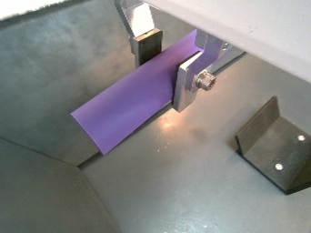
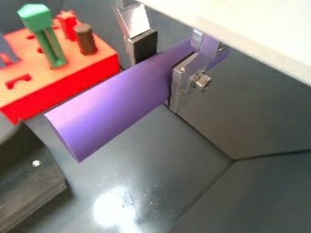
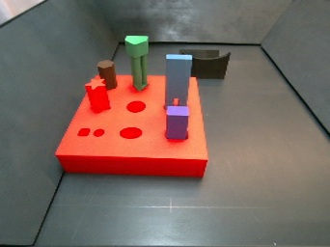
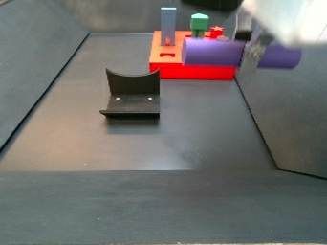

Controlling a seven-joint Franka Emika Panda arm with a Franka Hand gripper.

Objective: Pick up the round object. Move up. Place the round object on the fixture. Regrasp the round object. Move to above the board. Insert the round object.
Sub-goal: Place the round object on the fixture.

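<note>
Nearest the wrist cameras was my own gripper (image 1: pixel 168 65), its silver fingers (image 1: pixel 191 84) clamped across the round object (image 1: pixel 131 102). The purple peg sat between the pads, gripped near its middle, with most of its length sticking out sideways past the jaws and one round end pointing away from me. Its long axis lay roughly level, crosswise to my fingers, not hanging down along them.

I held it in the air, clear of the grey floor. In a side view the peg (image 4: pixel 276 55) showed at the far right, high up, with the fixture (image 4: pixel 130 94) lower down and off toward the middle of the floor, well apart from it. In a wrist view the fixture's bracket (image 1: pixel 275 144) stood off to one side of the held peg, not under it.

The board (image 2: pixel 51 80) sat beyond one end of the peg, its green peg (image 2: pixel 45 35) upright. I judged the peg still had to travel across to the fixture before I could set it down there.
</note>
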